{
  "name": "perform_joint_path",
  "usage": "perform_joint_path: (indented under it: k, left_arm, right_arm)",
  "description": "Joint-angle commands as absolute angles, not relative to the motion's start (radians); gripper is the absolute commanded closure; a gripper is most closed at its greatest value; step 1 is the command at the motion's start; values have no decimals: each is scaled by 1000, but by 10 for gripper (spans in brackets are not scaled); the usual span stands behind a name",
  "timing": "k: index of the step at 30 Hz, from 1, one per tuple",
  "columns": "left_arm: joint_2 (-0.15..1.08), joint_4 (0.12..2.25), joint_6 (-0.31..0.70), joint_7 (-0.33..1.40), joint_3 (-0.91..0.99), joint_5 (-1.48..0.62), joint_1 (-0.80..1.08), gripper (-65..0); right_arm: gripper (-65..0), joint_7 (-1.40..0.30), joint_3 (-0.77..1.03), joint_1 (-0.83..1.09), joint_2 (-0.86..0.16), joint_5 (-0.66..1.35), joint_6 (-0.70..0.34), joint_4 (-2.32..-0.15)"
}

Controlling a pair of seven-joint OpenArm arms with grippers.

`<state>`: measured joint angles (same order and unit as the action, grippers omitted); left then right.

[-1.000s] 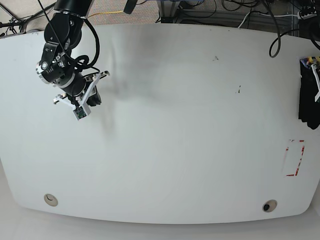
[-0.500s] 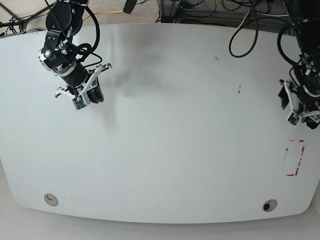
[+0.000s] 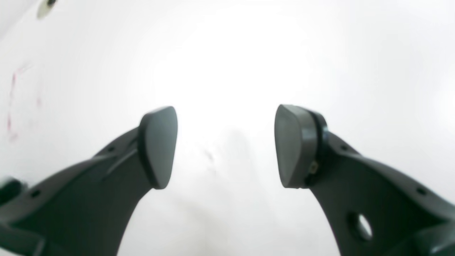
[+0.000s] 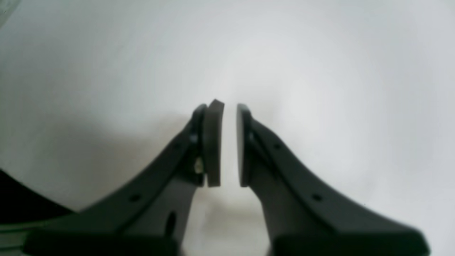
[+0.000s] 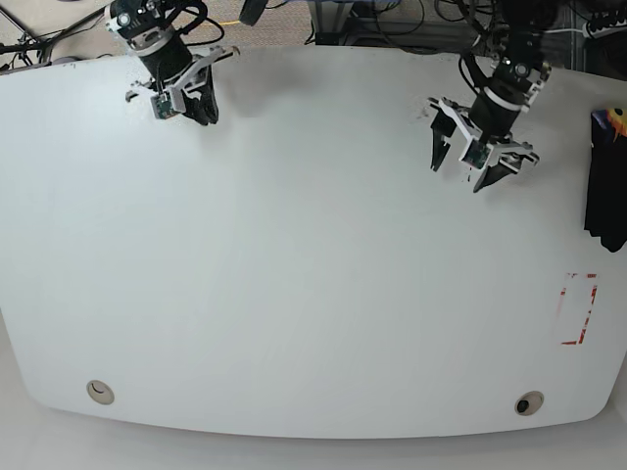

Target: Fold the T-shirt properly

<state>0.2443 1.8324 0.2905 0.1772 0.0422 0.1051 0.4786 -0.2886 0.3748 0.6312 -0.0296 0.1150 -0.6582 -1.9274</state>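
White tabletop lies bare across nearly the whole base view, and the black T-shirt sits bunched at its right edge, showing a little coloured print at the top. Within the last second both arms have swung toward the far side: the left gripper has come back off the shirt with its jaws standing well apart and empty, while the right gripper has pulled up to the far left corner with its jaws almost together, holding nothing. With neither one touching the cloth, my judgement is that this is either a finished fold set aside or a reset.

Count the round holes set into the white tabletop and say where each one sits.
2. One hole sits near the table's front left corner in the base view, the other near its front right corner. Others may lie beyond the frame.
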Motion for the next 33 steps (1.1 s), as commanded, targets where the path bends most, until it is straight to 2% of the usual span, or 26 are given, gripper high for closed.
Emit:
perform_joint_path:
  k: [1,5,12,19,25,28,33]
  left_arm:
    - [242,1882,259,114,41,108,544,-392]
    - [236,1929,208,58,42,107,713,-392]
    - [231,1949,200,38,44,102,966,-392]
    - [131,1893,200,38,36,102,1173,-392]
    - [111,1670,200,33,35,97,1127,-392]
    - [105,1503,202,13,15,42,1012,-392]
    - [107,1224,203,8,8,13,828,-392]
  right_arm:
    - [-65,-222,398,691,-10,133,-653,-1945]
    - [-65,-154,429,796,15,133,-659,-1945]
    - [-63,-153,424,949,22,134,-661,-1943]
    - [-63,-125,420,1102,21,151,-662,-1885]
    - [-63,-13,340,1101,-24,151,-653,-1607]
    - [-63,71,255,1026,-67,148,-650,-1400]
    - [-63,160,236,862,-74,145,-593,-1079]
